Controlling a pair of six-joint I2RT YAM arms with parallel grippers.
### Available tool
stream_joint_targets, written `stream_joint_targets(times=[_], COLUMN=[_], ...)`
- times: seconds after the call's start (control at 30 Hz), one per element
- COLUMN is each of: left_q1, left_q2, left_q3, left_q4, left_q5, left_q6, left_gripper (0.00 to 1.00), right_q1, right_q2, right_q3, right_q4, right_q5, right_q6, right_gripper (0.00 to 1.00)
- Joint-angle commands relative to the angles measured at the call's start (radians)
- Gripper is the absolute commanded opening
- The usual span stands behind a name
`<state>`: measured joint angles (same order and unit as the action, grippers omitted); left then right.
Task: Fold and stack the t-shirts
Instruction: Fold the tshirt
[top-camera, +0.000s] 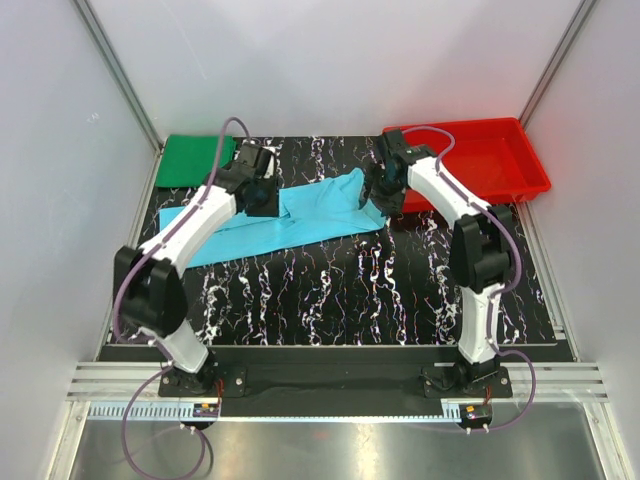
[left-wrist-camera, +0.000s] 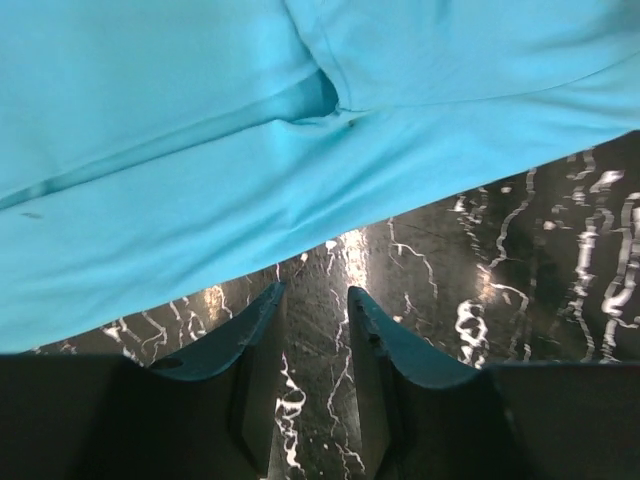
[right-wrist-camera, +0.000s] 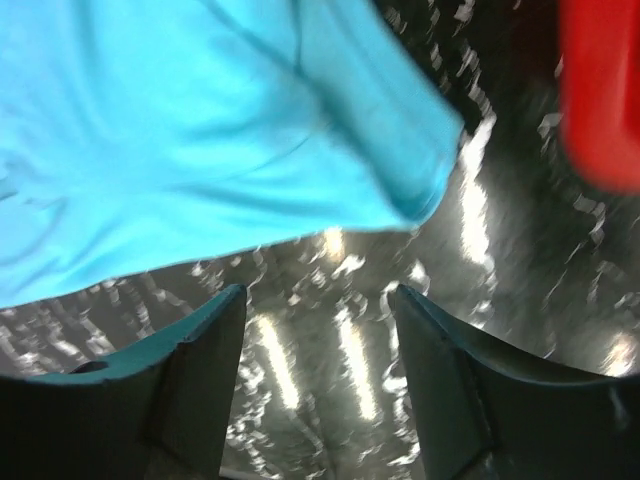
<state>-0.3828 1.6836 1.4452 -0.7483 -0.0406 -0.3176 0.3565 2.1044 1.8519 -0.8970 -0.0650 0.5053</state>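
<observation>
Where the cyan shirt (top-camera: 318, 216) ends, a red tray (top-camera: 492, 160) sits.

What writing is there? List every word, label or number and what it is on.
None can be read. The blue shirt, green shirt and red tray are plain; small coloured bits at the arm bases are too small to read.

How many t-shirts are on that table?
2. A light cyan-blue t-shirt lies loosely spread across the middle of the table. A dark green t-shirt lies folded flat at the far left corner. Nothing suggests a hidden third.
</observation>
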Motion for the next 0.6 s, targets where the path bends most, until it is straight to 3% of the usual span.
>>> stream_joint_targets(times=[0.0, 0.2, 0.37, 0.57], left_q1=[0.005, 0.015, 0.038, 0.062], left_q2=[-0.093, -0.192, -0.292, -0.387], left_q3=[0.006, -0.063, -0.140, -0.201], left_q4=[-0.026, -0.036, -0.055, -0.080], left_q5=[-0.053, -0.090, -0.091, -0.085], left_q6=[-0.012, -0.031, -0.041, -0.043], left_gripper=[0.36, 0.36, 0.37, 0.37], right_q1=[0.036, 0.085, 0.114, 0.114], right_q2=[-0.112, -0.095, -0.072, -0.020], right_q3=[-0.144, -0.184, -0.226, -0.227], right_q4=[0.110, 0.135, 0.211, 0.219], right_q5=[0.023, 0.180, 0.347, 0.387], right_q6=[0.264, 0.547, 0.631, 0.662], right_gripper=[0.71, 0.61, 0.63, 0.64])
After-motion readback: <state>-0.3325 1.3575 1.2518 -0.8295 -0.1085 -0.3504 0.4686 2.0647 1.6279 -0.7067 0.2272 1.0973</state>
